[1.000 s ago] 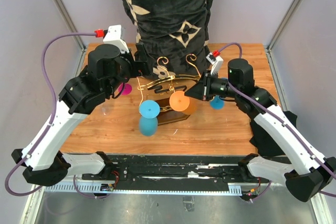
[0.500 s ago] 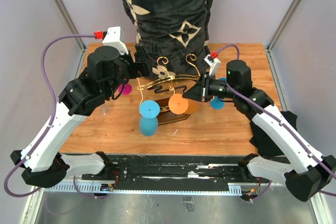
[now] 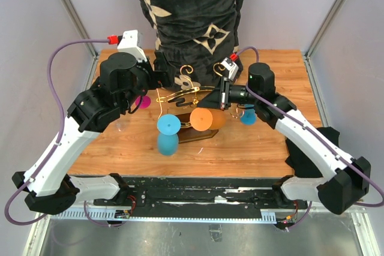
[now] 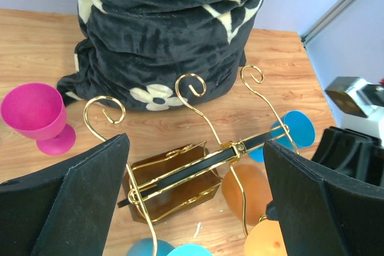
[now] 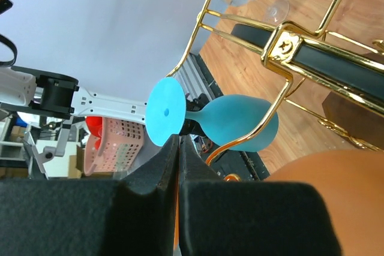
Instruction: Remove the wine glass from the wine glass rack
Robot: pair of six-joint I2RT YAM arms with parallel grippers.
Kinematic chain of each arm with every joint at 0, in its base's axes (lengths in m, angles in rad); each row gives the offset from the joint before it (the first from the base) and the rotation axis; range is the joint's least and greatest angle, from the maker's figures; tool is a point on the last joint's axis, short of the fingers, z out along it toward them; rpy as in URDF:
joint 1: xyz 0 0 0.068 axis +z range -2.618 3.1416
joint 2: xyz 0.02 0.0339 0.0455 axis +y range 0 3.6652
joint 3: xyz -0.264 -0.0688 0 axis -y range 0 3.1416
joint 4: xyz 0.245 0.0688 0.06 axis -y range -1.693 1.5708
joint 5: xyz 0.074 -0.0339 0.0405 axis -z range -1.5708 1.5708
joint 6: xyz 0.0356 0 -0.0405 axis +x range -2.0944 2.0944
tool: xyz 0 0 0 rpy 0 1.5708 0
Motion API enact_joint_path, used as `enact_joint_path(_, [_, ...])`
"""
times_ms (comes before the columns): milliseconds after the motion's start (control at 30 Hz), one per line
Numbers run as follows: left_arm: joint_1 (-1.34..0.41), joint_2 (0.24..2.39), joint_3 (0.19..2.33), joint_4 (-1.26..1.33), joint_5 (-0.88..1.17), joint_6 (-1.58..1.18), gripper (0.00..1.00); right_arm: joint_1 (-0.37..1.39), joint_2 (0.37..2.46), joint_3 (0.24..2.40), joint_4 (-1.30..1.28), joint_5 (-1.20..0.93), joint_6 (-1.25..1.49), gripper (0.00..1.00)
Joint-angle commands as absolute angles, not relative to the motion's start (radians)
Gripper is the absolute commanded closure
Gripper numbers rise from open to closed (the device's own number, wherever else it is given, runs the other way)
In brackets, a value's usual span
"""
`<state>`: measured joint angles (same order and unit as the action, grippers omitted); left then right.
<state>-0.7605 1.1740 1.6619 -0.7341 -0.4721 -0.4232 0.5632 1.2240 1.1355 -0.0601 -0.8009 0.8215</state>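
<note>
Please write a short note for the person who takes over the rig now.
Left gripper: open, facing the wine glass rack, holding nothing.
Right gripper: shut, tip by the orange glass; a grip cannot be confirmed.
Orange glass and the blue glass beside it hang on the rack; pink glass stands on the table.
Done: approach only.
To do: lift a glass off.

Orange wine glass (image 3: 204,118) hung sideways on gold wire rack (image 3: 180,96)
</note>
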Motion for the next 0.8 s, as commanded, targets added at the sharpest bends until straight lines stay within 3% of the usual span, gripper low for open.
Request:
enact_joint_path(0, [-0.753, 1.161, 1.654, -0.706, -0.472, -0.416, 0.0, 0.591, 1.26, 1.19, 0.022, -0.861, 0.889, 0.99])
enact_joint_path(300, [-0.753, 1.146, 1.628, -0.693, -0.488, -0.398, 0.0, 0.592, 1.206, 1.18, -0.162, -0.817, 0.735, 0.99])
enact_joint_path(533, [-0.753, 1.148, 1.615, -0.681, -0.473, -0.392, 0.0, 0.564, 1.128, 1.198, -0.381, -0.642, 0.57, 0.62])
enact_joint_path(767, [-0.753, 1.146, 1.606, -0.667, -0.46, -0.389, 0.0, 0.548, 1.124, 1.178, -0.447, -0.604, 0.516, 0.51])
